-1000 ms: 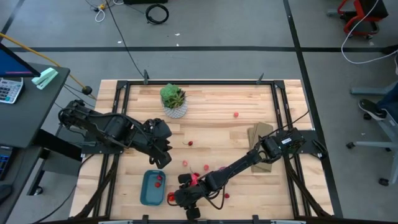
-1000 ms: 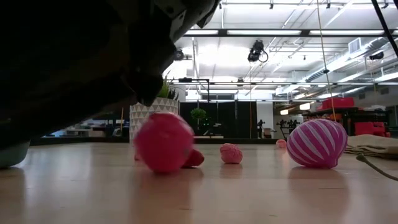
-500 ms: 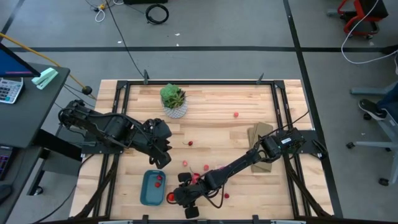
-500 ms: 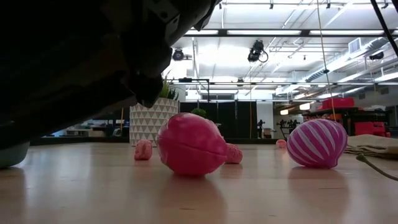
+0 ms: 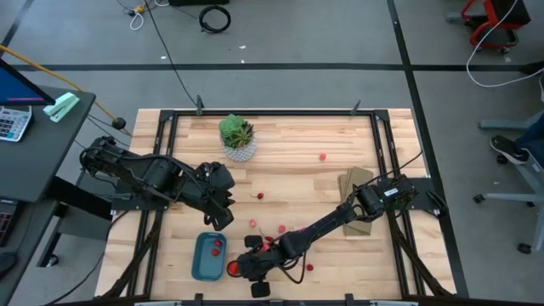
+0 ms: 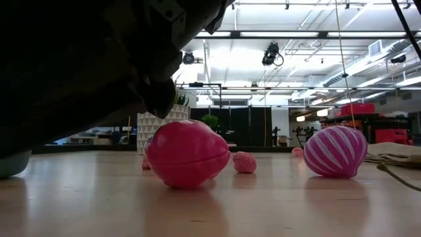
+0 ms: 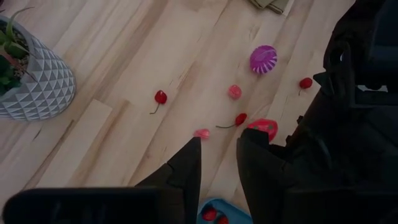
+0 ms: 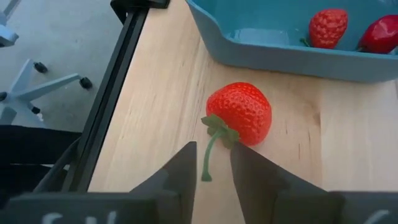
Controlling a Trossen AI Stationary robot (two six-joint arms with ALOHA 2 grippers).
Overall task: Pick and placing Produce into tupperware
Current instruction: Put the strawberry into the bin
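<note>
A red strawberry [image 8: 239, 114] lies on the wood beside the blue tupperware [image 8: 280, 53], near the table's front edge [image 5: 232, 269]. My right gripper [image 8: 213, 165] is low just to the right of it, its fingers a narrow gap apart on either side of the green stem [image 8: 208, 155]. The tupperware [image 5: 204, 259] holds a strawberry [image 8: 328, 27] and another red piece [image 8: 379, 34]. A pink oval piece [image 6: 186, 153] rests on the table beside my right arm, and a purple ribbed ball [image 6: 334, 151] sits farther off. My left gripper [image 7: 214, 168] hangs open above the table's left half. My right gripper's fingers come in slanting down toward the tupperware and stand on either side of the strawberry's stem [image 8: 210, 146]. Whether they touch the stem or the berry cannot be told. The strawberry lies on the table.
Small red pieces [image 7: 160, 97] [image 7: 240, 118] [image 7: 234, 91] lie scattered mid-table. A plant in a white pot [image 5: 238, 140] stands at the far side, and a tan folded thing [image 5: 357, 191] lies at the right. A black frame rail [image 8: 112, 106] runs along the near edge.
The pink oval piece beside my right arm has rolled on the table, a little one way and back, and has turned about. Both arms stay where they were.
</note>
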